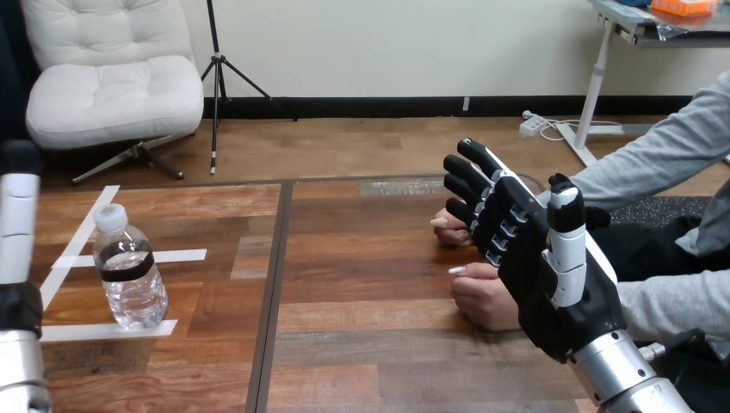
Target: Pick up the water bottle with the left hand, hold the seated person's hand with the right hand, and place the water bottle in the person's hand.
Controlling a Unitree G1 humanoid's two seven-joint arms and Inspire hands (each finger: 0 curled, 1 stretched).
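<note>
Bottle [129, 268] upright on table [370, 284], untouched. Left hand [17, 215] just left of it, grip open. Right hand [525, 249] well right of bottle, fingers straight, in front of person's hands [482, 297], clasping neither. Every step appears left.

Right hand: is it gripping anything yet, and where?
Nothing held. The right hand is open, in front of the person's hands, not curled round either. The water bottle stands untouched.

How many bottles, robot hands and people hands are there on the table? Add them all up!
Water bottle: 1
Robot hands: 2, left hand and right hand
Person's hands: 2, far hand and near hand
Total: 5
</note>
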